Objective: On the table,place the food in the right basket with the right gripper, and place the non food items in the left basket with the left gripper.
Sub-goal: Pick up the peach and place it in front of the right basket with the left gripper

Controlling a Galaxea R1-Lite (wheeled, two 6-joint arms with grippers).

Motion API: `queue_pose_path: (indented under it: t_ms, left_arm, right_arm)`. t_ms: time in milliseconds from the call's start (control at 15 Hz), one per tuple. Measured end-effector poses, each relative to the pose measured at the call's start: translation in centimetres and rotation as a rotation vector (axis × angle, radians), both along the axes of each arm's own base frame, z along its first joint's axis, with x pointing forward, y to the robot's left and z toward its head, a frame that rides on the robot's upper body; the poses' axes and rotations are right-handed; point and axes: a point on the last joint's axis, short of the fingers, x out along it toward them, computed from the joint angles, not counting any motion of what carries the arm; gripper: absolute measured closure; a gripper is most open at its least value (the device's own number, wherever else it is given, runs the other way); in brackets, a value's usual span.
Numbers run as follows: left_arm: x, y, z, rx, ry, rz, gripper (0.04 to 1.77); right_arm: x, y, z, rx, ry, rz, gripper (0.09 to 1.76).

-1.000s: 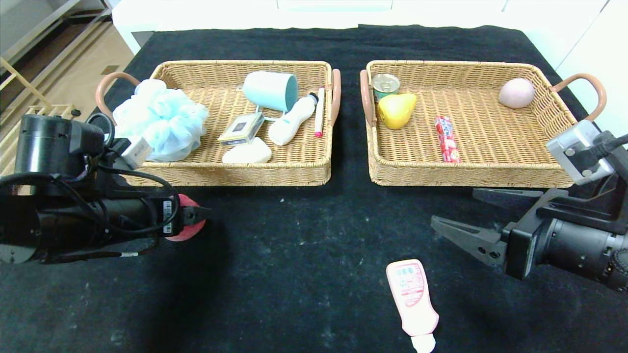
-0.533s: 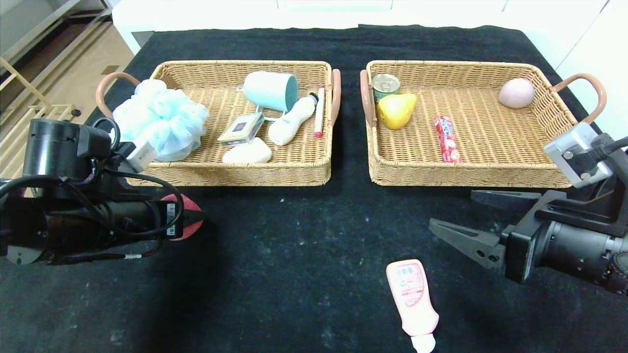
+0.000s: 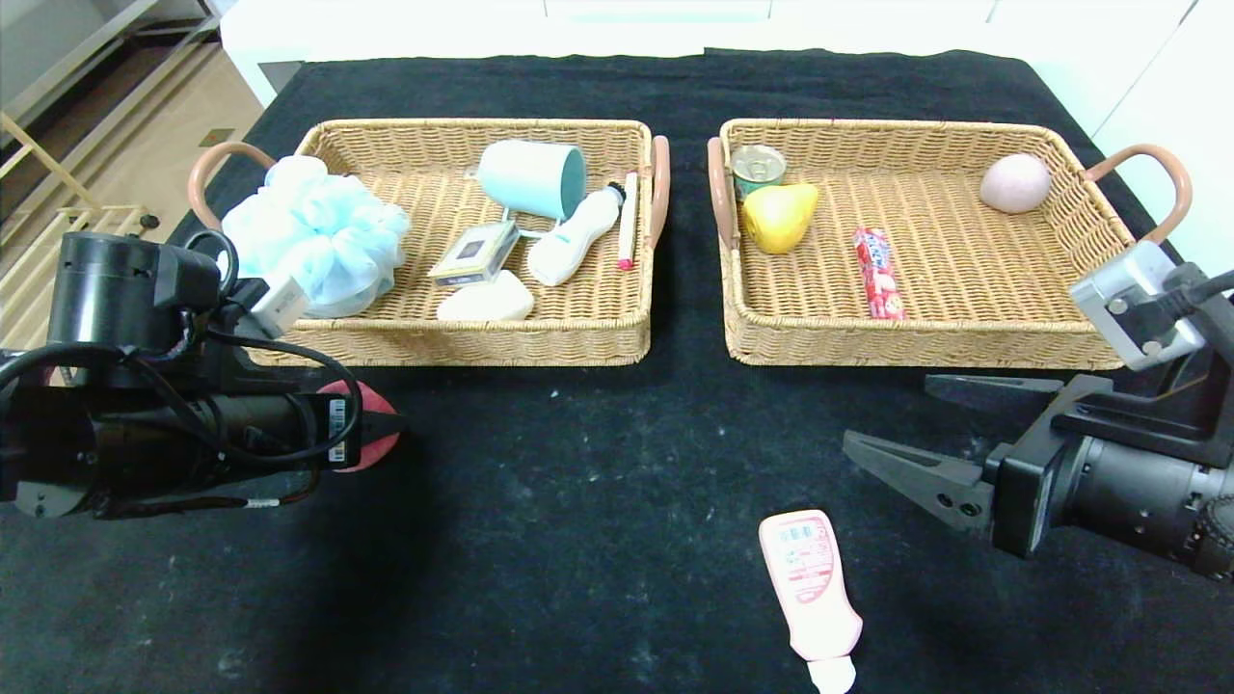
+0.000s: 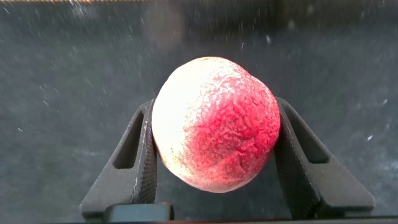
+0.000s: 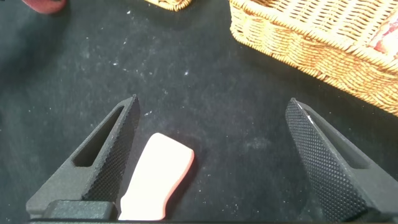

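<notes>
On the black table (image 3: 598,501), my left gripper (image 3: 383,424) (image 4: 214,111) is shut on the red-pink peach (image 3: 371,426) (image 4: 214,124), just in front of the left basket (image 3: 482,339). That basket holds the pale-blue pouf (image 3: 318,236) and the boxed bar (image 3: 474,253). The right basket (image 3: 916,339) holds the yellow pear (image 3: 779,217) and the red candy stick (image 3: 879,273). My right gripper (image 3: 892,414) (image 5: 212,104) is open and low over the cloth. The pink bottle (image 3: 808,588) (image 5: 155,180) lies flat beside its near finger.
The left basket also holds a teal cup (image 3: 533,178), a white bottle (image 3: 574,236), a cream lump (image 3: 485,301) and a thin stick (image 3: 628,233). A tin can (image 3: 758,169) and a pale pink ball (image 3: 1014,183) sit in the right basket.
My left gripper's fingers have closed onto the peach, and the arm has shifted slightly. The right gripper has barely moved.
</notes>
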Motion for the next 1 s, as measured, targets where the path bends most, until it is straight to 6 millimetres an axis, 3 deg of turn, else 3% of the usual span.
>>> queue_pose_path:
  t_ms: [267,600,1000]
  left_arm:
    - [-1.3,-1.4,2.7,-0.017,-0.085,-0.067,0.71]
    - [-3.7,-6.0,5.4,-0.032,-0.121,-0.264,0.71]
    - [-2.0,-13.4,6.1,-0.018,-0.136,-0.398,0.71]
  right_arm:
    - [-0.1,-0.1,0.2,0.004,-0.005,-0.001,0.14]
    - [0.0,-0.3,0.4,0.008,-0.011,-0.011,0.14]
    - [0.0,-0.9,1.1,0.021,-0.034,-0.036,0.14]
